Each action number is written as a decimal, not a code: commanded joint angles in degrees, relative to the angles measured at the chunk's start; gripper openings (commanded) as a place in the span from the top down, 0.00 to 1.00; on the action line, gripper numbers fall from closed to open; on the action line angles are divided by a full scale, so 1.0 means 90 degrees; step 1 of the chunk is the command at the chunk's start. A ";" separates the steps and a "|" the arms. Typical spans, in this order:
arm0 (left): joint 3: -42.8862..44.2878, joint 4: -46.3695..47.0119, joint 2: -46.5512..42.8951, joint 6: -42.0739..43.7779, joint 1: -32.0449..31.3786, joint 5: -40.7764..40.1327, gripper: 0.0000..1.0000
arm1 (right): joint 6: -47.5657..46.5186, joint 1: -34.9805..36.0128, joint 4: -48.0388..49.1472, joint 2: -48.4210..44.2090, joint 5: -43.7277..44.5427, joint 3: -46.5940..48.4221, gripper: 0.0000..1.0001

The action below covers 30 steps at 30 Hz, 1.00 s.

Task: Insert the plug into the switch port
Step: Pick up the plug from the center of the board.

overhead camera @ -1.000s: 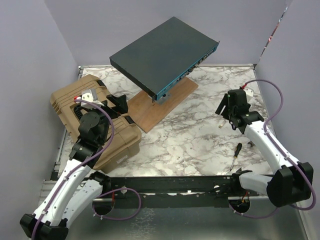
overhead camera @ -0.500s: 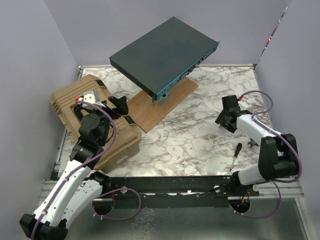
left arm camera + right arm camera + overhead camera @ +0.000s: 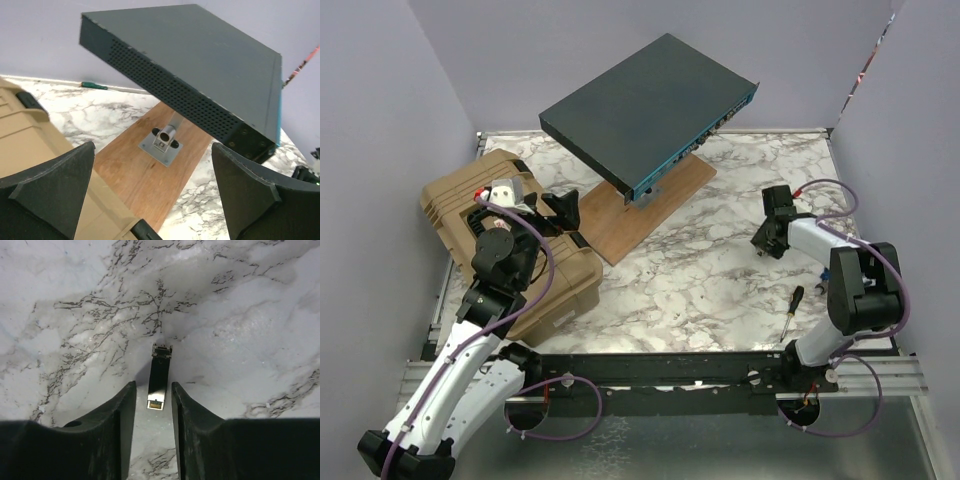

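The switch (image 3: 650,105) is a flat dark grey box with a teal front face (image 3: 692,152), held tilted above a wooden board; its perforated side fills the left wrist view (image 3: 200,75). The plug (image 3: 159,371), a small dark metal piece with a gold-contact end, lies flat on the marble. My right gripper (image 3: 153,386) is down at the table (image 3: 766,242), its fingers on either side of the plug's near end with a thin gap on each side. My left gripper (image 3: 152,150) hangs wide open over the tan case (image 3: 560,206), holding nothing.
A tan ribbed case (image 3: 510,245) sits at the left. The wooden board (image 3: 645,205) carries a metal post mount (image 3: 162,142). A screwdriver (image 3: 792,308) lies near the front right. Purple walls close in the marble table (image 3: 690,270).
My right arm has come down to the table and its jaws have narrowed around the plug. The left arm has barely shifted and stays open.
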 commanded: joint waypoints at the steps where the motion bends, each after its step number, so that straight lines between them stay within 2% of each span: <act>1: 0.0277 0.0343 0.0026 0.0434 -0.0030 0.1107 0.01 | -0.0289 -0.0041 0.0161 0.0068 -0.0268 0.0158 0.68; 5: 0.0461 0.0507 0.0178 0.0545 -0.0030 0.1984 0.01 | -0.0810 -0.0033 0.0282 -0.0273 -0.0700 0.0094 0.85; 10: 0.0785 0.0705 0.0489 0.0484 -0.0033 0.3017 0.01 | -0.1535 -0.0027 0.0253 -0.1020 -0.1338 0.0098 0.95; 17: 0.0912 0.1176 0.0936 -0.0156 -0.0040 0.4019 0.01 | -0.2281 0.0099 0.0215 -0.2375 -0.2718 0.0318 1.00; 21: 0.0990 0.1405 0.1241 -0.0681 -0.0135 0.4272 0.01 | -0.2232 0.0361 0.0173 -0.2959 -0.2994 0.0584 0.99; 24: 0.1078 0.1424 0.1400 -0.0808 -0.0294 0.4238 0.02 | -0.1793 0.0535 0.0128 -0.3203 -0.3147 0.0830 0.99; 30: 0.1244 0.1424 0.1663 -0.0667 -0.1211 0.3518 0.04 | -0.0900 0.1365 0.0218 -0.3555 -0.2896 0.1239 0.99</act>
